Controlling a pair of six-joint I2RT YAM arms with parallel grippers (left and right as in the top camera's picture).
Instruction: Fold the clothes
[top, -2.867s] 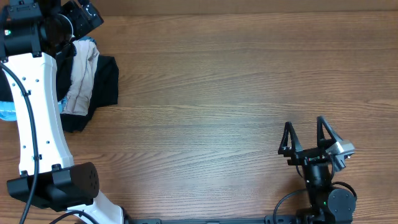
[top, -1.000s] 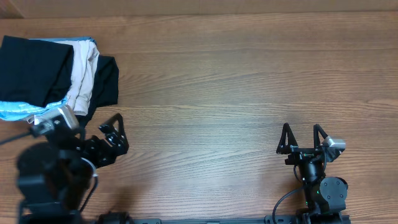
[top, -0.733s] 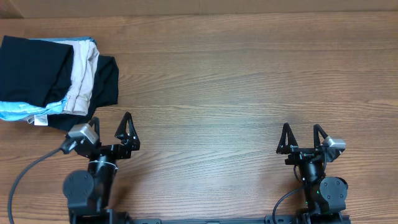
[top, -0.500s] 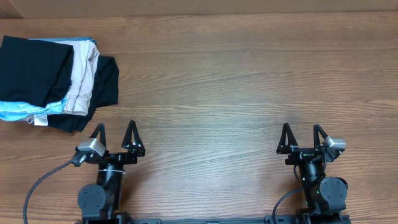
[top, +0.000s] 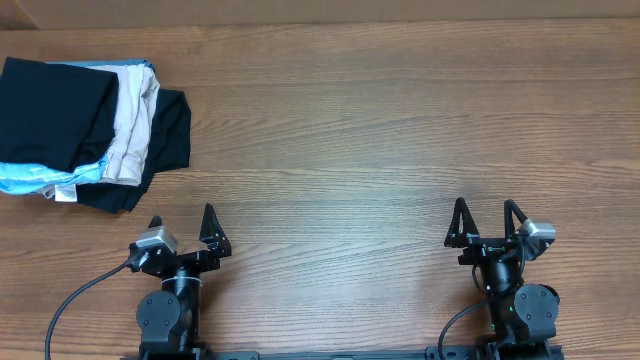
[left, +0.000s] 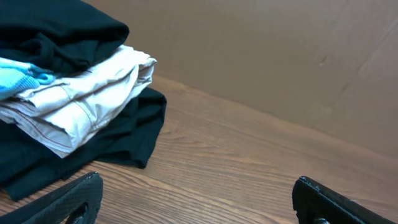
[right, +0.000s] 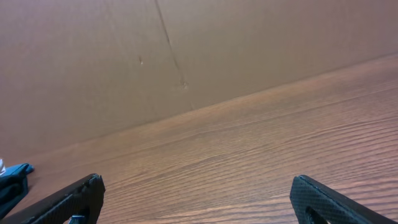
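The black T-shirt (top: 55, 110) lies folded on top of a pile at the table's far left; it also shows in the left wrist view (left: 56, 31). My left gripper (top: 181, 218) is open and empty near the front edge, well clear of the pile; its fingers (left: 199, 202) frame bare wood. My right gripper (top: 486, 208) is open and empty at the front right, and its wrist view (right: 196, 202) shows table, wall and a corner of the pile.
Under the T-shirt lie a light blue garment (top: 30, 178), a beige garment (top: 130, 130) and another black garment (top: 175, 130), seen stacked in the left wrist view (left: 81, 99). A small white tag (top: 63, 192) pokes out at the pile's front. A brown wall stands behind the table.
My left arm has drawn back from the pile to the front edge, gripper open. The folded black T-shirt now lies on top of the pile. The right arm has moved down a little.
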